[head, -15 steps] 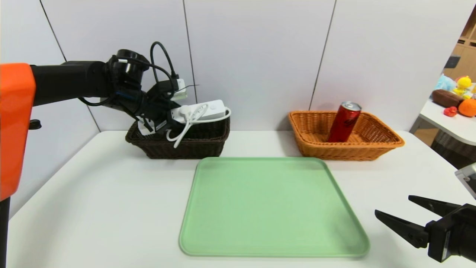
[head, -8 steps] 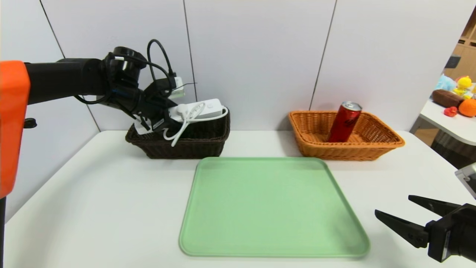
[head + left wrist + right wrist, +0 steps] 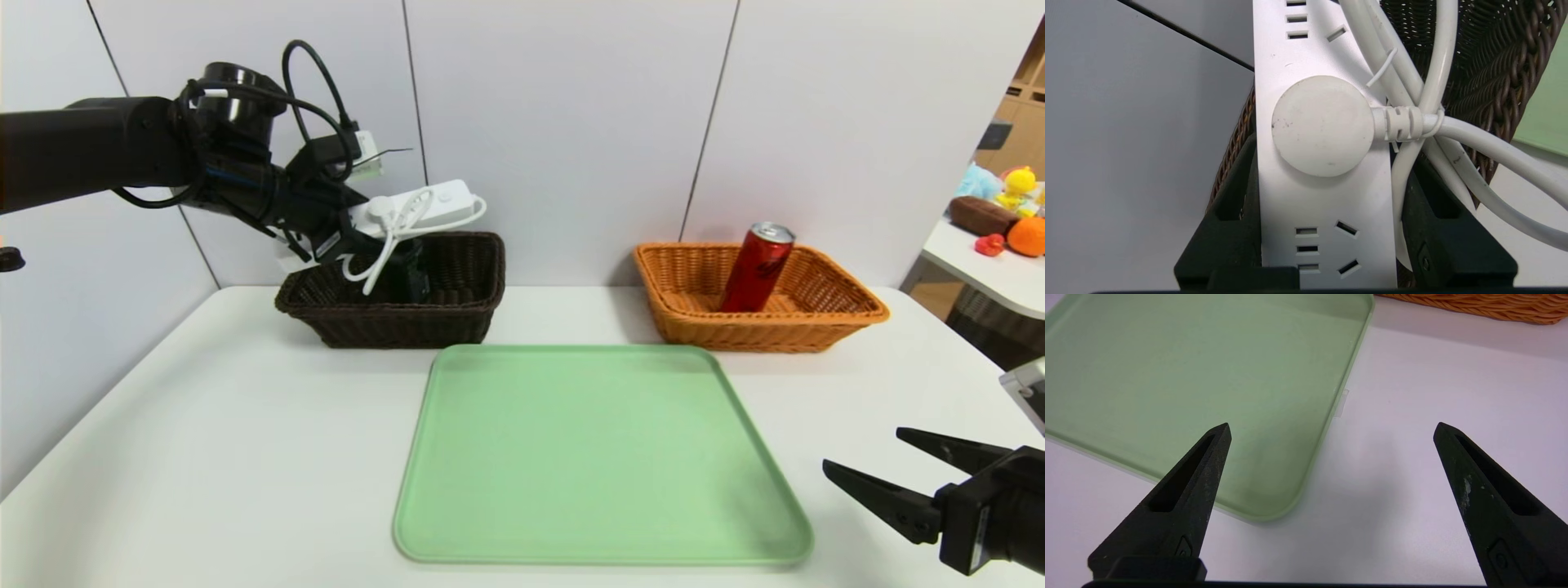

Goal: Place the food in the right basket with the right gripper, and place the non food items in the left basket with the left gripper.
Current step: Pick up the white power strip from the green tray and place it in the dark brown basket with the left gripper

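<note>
The white power strip (image 3: 429,204) with its looped cord hangs above the dark brown left basket (image 3: 408,328), and my left gripper (image 3: 347,235) is shut on its near end. In the left wrist view the black fingers (image 3: 1229,204) clamp both long sides of the power strip (image 3: 1323,204). A dark bottle shape (image 3: 411,276) stands inside that basket. The red can (image 3: 755,268) leans in the orange-tan right basket (image 3: 824,327). My right gripper (image 3: 865,459) is open and holds nothing, low at the table's front right.
A bare light green tray (image 3: 596,457) lies mid-table between the baskets and me; its corner (image 3: 1274,498) is just beside my right gripper (image 3: 1331,428). White wall panels stand close behind both baskets. A side table with toys (image 3: 1008,220) is at far right.
My left arm has risen and drawn back to the left, lifting the power strip from the basket's rim to well above it. The right arm has not moved.
</note>
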You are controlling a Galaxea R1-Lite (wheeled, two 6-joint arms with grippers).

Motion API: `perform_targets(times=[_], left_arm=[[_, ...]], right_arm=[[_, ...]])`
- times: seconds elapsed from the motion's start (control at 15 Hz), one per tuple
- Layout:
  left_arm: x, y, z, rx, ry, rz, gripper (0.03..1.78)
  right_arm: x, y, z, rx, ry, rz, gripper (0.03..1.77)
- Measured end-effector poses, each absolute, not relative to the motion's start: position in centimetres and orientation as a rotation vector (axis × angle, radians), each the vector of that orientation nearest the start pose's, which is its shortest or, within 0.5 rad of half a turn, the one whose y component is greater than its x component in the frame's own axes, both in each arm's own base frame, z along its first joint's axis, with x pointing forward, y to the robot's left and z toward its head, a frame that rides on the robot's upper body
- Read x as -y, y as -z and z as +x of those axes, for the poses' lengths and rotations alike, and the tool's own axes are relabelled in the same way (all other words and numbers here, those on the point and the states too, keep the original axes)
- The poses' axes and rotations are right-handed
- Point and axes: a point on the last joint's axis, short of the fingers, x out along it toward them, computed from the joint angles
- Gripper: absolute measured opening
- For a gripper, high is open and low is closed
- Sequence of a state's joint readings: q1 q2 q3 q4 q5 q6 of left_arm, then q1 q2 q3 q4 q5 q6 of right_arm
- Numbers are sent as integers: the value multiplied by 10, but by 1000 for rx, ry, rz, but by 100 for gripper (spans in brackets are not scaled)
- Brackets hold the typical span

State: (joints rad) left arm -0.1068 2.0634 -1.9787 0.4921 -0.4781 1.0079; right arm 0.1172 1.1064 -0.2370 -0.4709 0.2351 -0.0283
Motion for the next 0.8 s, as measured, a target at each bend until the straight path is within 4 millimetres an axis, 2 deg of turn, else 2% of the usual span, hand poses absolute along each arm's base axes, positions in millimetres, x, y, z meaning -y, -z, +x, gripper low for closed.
perform_targets(times=[0.4,0.8], left_arm=[[59,-271,390,-289,863,826,94],[69,-251,400,-324,928,804,94]], right_arm=[[-20,-144,128,-395,-352,-3,171],[-20,-143,128,-399,-351,-3,171]])
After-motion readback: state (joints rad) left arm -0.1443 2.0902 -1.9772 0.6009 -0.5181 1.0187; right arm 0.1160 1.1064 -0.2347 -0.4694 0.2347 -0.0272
